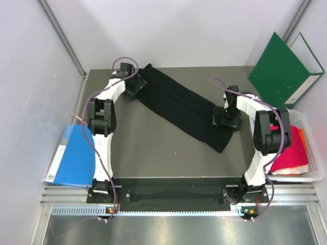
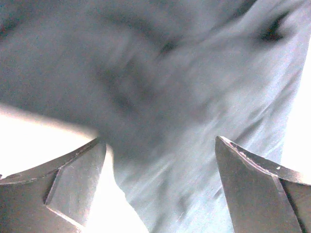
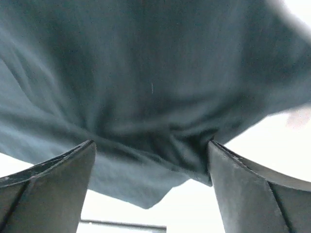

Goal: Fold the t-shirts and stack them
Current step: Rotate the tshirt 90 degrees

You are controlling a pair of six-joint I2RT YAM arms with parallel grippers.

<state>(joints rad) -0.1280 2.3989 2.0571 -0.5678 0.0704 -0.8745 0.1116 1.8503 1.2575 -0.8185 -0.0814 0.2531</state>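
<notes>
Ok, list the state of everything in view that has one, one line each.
black t-shirt, folded into a long strip, lying flat
magenta-red t-shirt, lying in the basket
left pincer, open over the strip's far end
right pincer, open over its near end
green folder, open, propped upright
blue folder, closed, lying flat

Top camera overhead, looking down whole table; both wrist cameras close above black t-shirt.
</notes>
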